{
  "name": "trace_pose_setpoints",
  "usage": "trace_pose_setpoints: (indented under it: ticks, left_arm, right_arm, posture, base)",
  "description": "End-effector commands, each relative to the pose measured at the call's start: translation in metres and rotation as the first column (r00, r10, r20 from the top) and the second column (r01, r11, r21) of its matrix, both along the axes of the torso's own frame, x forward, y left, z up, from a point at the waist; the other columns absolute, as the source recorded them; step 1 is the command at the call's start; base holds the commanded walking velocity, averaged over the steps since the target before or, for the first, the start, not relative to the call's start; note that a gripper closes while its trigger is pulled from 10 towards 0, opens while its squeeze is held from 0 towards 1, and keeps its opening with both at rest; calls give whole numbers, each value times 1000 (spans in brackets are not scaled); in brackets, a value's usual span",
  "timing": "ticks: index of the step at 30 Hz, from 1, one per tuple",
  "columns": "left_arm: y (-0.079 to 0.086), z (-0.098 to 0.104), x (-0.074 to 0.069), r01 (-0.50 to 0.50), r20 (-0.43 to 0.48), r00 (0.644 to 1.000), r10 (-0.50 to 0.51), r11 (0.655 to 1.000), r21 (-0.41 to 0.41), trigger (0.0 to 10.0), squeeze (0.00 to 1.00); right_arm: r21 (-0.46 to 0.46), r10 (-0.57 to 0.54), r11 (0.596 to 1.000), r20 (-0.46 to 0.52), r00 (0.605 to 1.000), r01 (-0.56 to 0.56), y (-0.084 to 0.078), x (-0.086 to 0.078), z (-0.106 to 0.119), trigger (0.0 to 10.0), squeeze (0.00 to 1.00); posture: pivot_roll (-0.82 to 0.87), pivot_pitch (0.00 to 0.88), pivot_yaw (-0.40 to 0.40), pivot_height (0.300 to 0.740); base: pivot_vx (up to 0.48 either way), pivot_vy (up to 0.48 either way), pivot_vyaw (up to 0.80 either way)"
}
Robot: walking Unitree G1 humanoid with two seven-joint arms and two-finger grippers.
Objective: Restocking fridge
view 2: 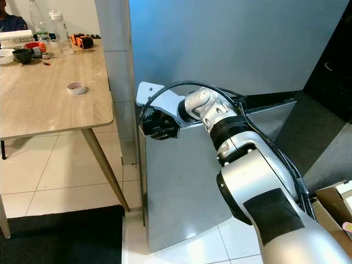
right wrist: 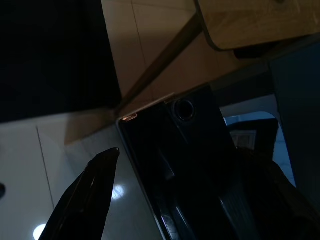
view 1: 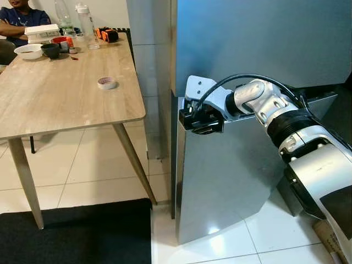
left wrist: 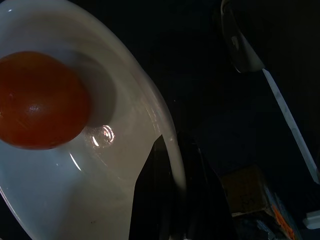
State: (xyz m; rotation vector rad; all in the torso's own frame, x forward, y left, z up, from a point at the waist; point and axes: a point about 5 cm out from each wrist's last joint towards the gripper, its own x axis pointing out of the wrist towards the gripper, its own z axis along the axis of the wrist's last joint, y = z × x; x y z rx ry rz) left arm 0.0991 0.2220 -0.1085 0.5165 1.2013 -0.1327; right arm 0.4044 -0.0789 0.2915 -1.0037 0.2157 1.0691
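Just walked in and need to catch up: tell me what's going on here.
The robot stands at the fridge, restocking it. Its right gripper is at the top corner of the lower fridge door, one finger on each side of the door's edge; that door stands ajar. The left gripper holds a white bowl by its rim, with a tomato inside. Beside the fridge is a wooden table with a roll of tape, and a person sits at its far end.
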Motion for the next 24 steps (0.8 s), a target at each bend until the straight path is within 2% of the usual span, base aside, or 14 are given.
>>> trace_pose_setpoints:
  ticks: [1,9,14,19,24]
  left_arm:
    - [-4,-2,-5,-9,-9,1000,9,1000,-6,10000,0]
    - [-7,-2,-4,-14,-6,1000,14,1000,-12,10000,0]
    - [-8,-3,-6,-19,-11,1000,18,1000,-14,10000,0]
    - [-8,-3,-5,-20,-8,1000,20,1000,-14,10000,0]
    - [-9,-3,-4,-21,-6,1000,21,1000,-15,10000,0]
  right_arm:
    - [-69,-34,997,-59,998,30,-6,0,-15,10000,0]
    - [-165,32,985,-102,994,-48,-13,-4,-15,10000,0]
    - [-273,113,948,-193,975,-164,-31,-11,-9,10000,0]
    - [-315,136,925,-246,960,-212,-42,-15,-4,10000,0]
    - [-319,147,919,-261,954,-230,-47,-16,0,10000,0]
  posture:
    - [-64,71,-56,740]
    - [-61,69,-64,740]
    - [-66,63,-68,740]
    - [-67,62,-69,740]
    - [-69,60,-70,740]
  base:
    - [0,0,0]
    - [0,0,0]
    - [0,0,0]
    - [0,0,0]
    - [0,0,0]
